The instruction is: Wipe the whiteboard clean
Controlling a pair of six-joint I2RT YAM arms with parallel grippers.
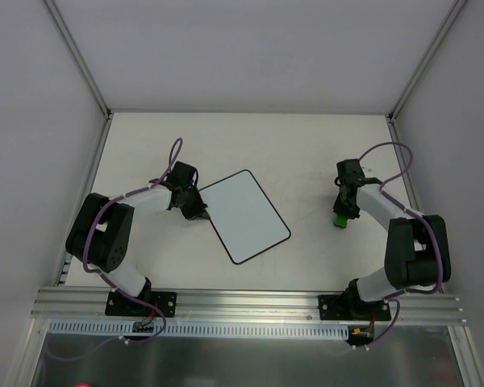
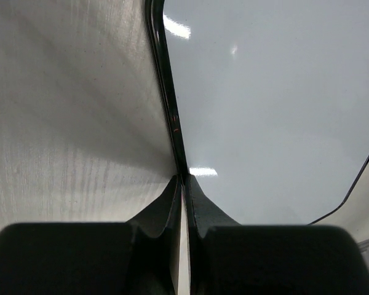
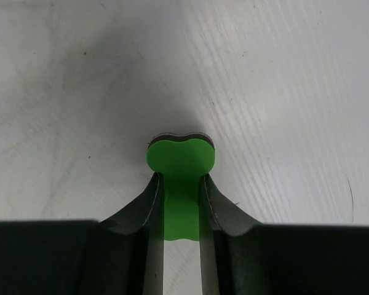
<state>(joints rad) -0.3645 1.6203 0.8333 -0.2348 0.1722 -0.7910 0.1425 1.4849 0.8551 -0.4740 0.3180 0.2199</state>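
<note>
The whiteboard point(image 1: 244, 216) lies tilted in the middle of the table, and its surface looks blank. My left gripper point(image 1: 200, 214) is at the board's left edge. In the left wrist view the fingertips point(image 2: 197, 196) are pinched together on the board's black border, with the whiteboard point(image 2: 270, 110) spreading to the right. My right gripper point(image 1: 340, 216) is to the right of the board and apart from it. It is shut on the narrow waist of the green bone-shaped eraser point(image 3: 181, 157), low over the table; the eraser also shows in the top view point(image 1: 339, 219).
White enclosure walls with metal posts point(image 1: 81, 56) stand at the left, right and back. An aluminium rail point(image 1: 242, 302) runs along the near edge, carrying both arm bases. Bare table point(image 1: 306, 145) lies behind and between the arms.
</note>
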